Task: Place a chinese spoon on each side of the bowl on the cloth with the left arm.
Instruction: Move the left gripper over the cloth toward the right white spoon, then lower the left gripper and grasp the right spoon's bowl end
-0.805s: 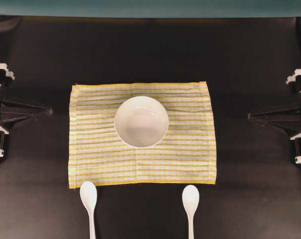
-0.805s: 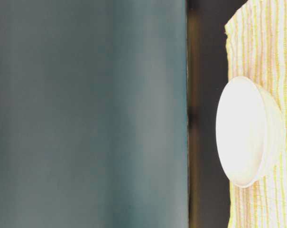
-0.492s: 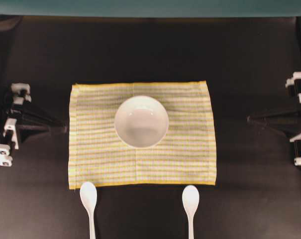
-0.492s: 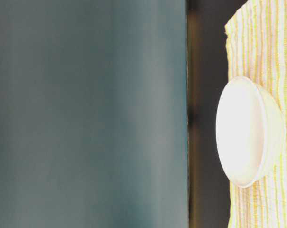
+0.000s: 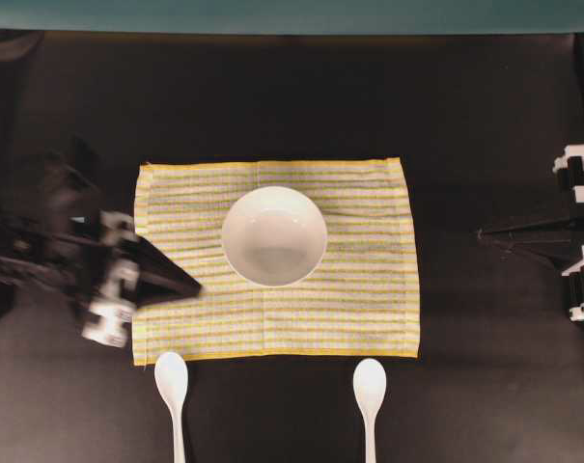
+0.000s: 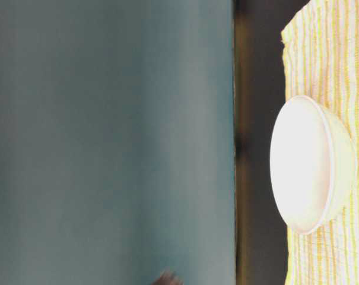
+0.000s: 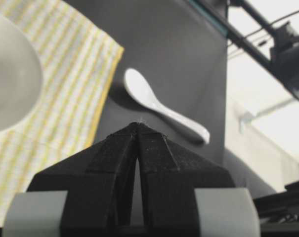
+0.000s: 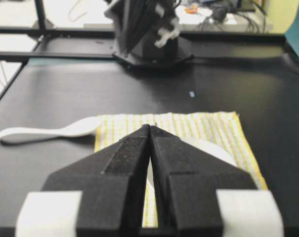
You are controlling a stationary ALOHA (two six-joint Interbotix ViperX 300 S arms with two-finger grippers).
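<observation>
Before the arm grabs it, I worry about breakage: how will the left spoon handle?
The left spoon looks glossy and glazed, so probably slippery and brittle if dropped. Its rounded scoop may rock or pivot when nudged. It seems stiff and light.

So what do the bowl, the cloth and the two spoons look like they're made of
Bowl: glossy white, probably glazed ceramic, possibly plastic. Cloth: woven fabric; visible stripes and creases. Left spoon and right spoon: smooth shiny white, likely ceramic or melamine.
</observation>
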